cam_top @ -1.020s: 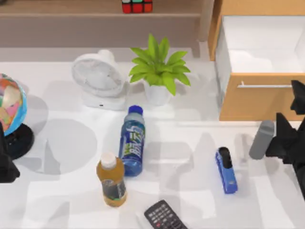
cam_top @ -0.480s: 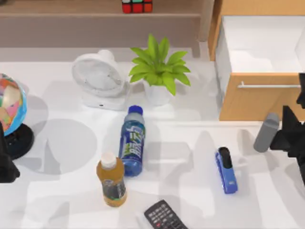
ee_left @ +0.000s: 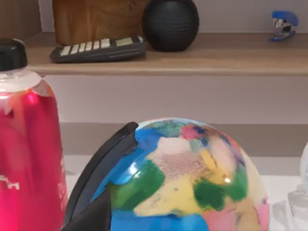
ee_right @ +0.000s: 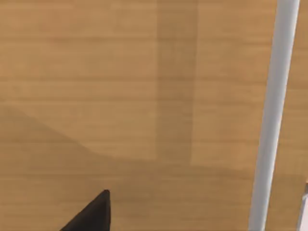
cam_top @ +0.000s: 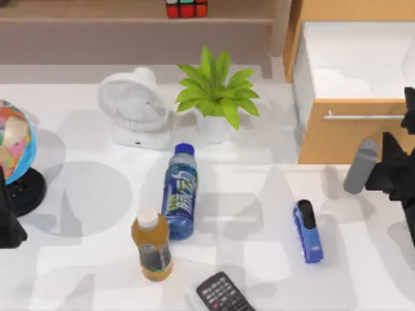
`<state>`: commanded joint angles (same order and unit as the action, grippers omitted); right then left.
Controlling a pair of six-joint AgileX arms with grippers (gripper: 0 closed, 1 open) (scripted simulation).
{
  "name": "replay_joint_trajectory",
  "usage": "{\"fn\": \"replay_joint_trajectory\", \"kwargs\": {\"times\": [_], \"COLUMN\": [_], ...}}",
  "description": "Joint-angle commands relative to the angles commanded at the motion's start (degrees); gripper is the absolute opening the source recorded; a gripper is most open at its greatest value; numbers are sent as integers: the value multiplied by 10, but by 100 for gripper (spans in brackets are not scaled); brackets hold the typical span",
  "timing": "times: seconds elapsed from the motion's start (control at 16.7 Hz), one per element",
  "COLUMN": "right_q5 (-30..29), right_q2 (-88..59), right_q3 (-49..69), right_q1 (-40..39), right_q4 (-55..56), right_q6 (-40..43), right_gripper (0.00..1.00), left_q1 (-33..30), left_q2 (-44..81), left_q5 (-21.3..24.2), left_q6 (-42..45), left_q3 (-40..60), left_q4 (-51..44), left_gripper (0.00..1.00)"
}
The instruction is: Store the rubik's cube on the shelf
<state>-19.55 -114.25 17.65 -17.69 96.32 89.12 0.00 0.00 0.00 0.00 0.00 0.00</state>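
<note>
Cube already up on the shelf, right arm backing off by the drawer cabinet

The rubik's cube (cam_top: 186,8), black-framed with glossy red and green stickers, sits on the long light-wood shelf (cam_top: 97,19) at the back. Over the last second the right hand (cam_top: 389,173) has drifted from lower on the right edge up toward the orange-wood drawer cabinet (cam_top: 350,139) and its thin metal handle (ee_right: 269,115), so the storing looks finished; I cannot tell how far open it is. The left hand (cam_top: 8,223) is parked at the left edge beside the smooth multicoloured globe (ee_left: 192,178), its opening also unclear
</note>
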Motion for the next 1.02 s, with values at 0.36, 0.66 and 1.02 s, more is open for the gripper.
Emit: {"fn": "replay_joint_trajectory", "kwargs": {"times": [0.36,0.66,1.02], "right_q5": [0,0,0], "right_q2": [0,0,0], "right_q3": [1,1,1], "right_q1": [0,0,0], "right_q4": [-1,-1,-1], "right_q6": [0,0,0], "right_gripper": [85,47,2], "left_q1": [0,0,0], "left_q2": [0,0,0], "left_q5": [0,0,0], "left_q6": [0,0,0], "left_q3": [0,0,0], "left_q4": [0,0,0], "left_gripper": [100,100,100]}}
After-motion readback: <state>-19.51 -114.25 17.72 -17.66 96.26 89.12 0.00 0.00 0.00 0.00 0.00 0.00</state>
